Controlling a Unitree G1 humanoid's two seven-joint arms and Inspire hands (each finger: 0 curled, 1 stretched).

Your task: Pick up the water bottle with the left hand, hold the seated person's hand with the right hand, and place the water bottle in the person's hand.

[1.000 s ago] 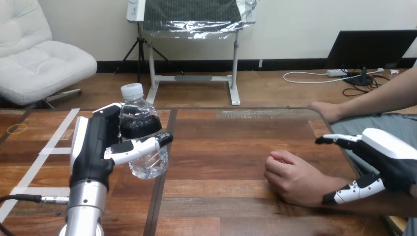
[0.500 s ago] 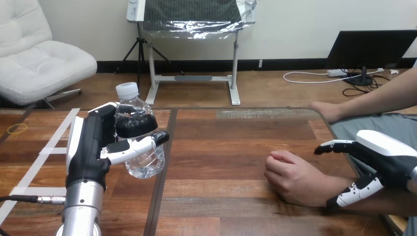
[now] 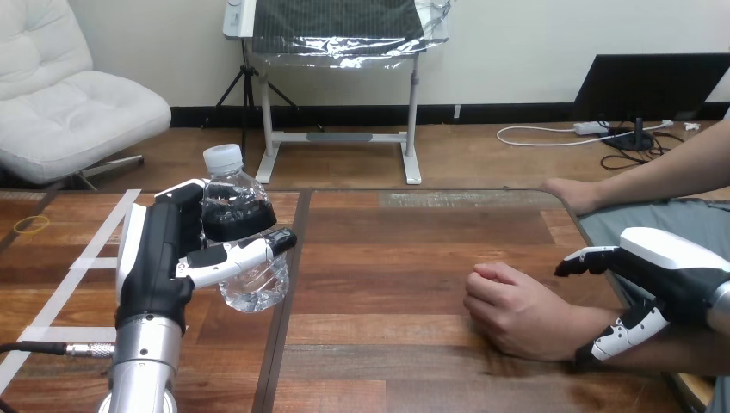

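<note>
My left hand is shut on the water bottle, a clear bottle with a white cap and a dark label. It hangs well above the wooden table at the left, leaning slightly. The person's hand rests as a loose fist on the table at the right. My right hand is over the person's forearm behind the wrist. It is open, with fingers stretched out above the forearm and the thumb at its near side. I cannot tell whether it touches the forearm.
White tape lines cross the table's left part, and a yellow rubber band lies at its far left. The person's other arm reaches to the table's far right corner.
My right hand has come down a little over the person's forearm. My left hand moved slightly left with the bottle, then held still.
</note>
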